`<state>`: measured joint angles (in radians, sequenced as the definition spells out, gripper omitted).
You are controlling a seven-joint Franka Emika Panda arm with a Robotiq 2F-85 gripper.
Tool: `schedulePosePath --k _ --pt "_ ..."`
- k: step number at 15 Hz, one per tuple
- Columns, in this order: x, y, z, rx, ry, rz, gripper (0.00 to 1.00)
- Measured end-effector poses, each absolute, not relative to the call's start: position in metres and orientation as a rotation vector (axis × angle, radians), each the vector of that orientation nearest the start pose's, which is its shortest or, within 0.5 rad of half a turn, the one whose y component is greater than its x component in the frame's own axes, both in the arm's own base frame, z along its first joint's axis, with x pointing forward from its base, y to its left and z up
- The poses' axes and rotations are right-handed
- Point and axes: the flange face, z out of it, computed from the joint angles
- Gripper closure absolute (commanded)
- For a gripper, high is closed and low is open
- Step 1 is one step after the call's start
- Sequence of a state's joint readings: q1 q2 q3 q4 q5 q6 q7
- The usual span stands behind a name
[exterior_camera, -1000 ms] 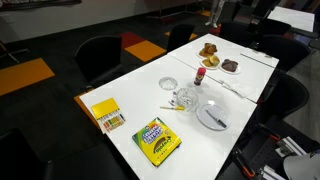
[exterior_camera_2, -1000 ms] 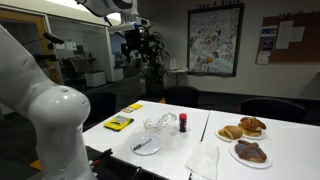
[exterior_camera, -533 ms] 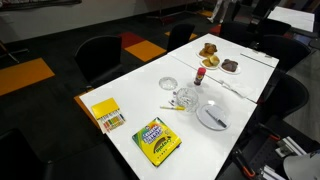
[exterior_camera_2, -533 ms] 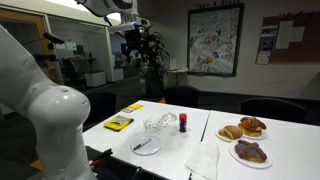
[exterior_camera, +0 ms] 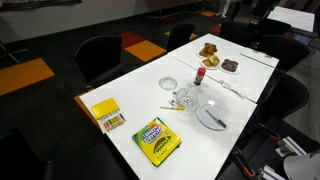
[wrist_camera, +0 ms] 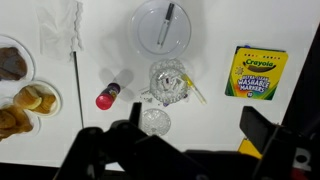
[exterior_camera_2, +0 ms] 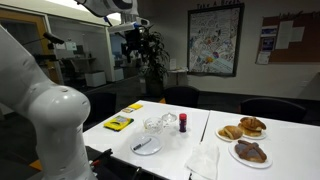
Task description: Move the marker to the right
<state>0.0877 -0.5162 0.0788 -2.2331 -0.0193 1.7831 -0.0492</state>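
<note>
The marker [wrist_camera: 194, 89] is a thin yellowish stick lying flat on the white table [wrist_camera: 110, 40], right beside a crinkled glass bowl [wrist_camera: 170, 82]. It also shows in an exterior view [exterior_camera: 172, 108], between the bowl and the crayon box. My gripper [wrist_camera: 197, 125] is open and empty, with both dark fingers at the bottom of the wrist view. In an exterior view the gripper [exterior_camera_2: 135, 42] hangs high above the table, far from the marker.
Around the marker are a Crayola box [wrist_camera: 255, 73], a plate with a dark-capped pen [wrist_camera: 168, 22], a small glass dish [wrist_camera: 154, 121], a red-capped bottle [wrist_camera: 108, 95] and a yellow box [exterior_camera: 106, 115]. Pastry plates [exterior_camera: 209, 50] and a napkin [wrist_camera: 65, 30] lie further off. Chairs ring the table.
</note>
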Motion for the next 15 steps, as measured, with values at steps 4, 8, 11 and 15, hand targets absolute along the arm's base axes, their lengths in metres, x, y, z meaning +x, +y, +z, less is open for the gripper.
schedulePosePath --k 4,8,11,15 --pt "0.406 0.070 0.558 -3.191 -0.296 -0.183 0.00" --pt "0.424 0.070 0.533 -3.204 -0.255 -0.309 0.00" --pt "0.434 0.072 0.519 -3.191 -0.252 -0.370 0.00" --pt "0.444 0.078 0.497 -3.177 -0.337 -0.350 0.00"
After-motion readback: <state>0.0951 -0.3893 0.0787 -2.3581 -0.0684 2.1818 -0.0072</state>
